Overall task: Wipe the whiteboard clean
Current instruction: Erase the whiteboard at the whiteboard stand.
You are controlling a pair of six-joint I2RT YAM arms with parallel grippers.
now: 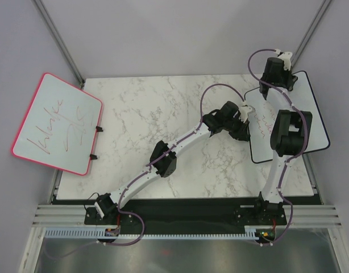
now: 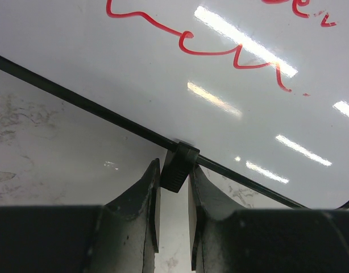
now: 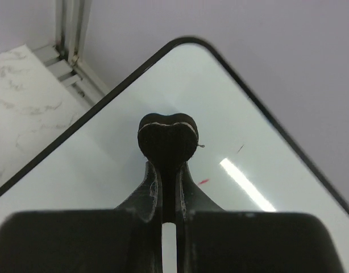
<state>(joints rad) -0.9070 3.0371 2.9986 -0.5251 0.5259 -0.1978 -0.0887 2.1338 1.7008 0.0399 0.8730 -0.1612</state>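
bright, even overhead light fills the top view, with only faint soft shadows on the marble table [image 1: 140,96]. in the left wrist view the whiteboard [image 2: 106,62] mirrors long streaks of glare, and the left gripper [image 2: 174,190], close to the lens, is dark and blurred. the right wrist view has one glare streak; the dark pad [image 3: 167,139] in the right gripper [image 3: 169,168] looks soft.

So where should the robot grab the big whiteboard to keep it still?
By the little black tab on its thin frame, coming in low from the marble table side. The whiteboard leans at a tilt, and its face offers nothing to pinch, and the tab sticks out past the edge. The left hand has one finger on each side of it.
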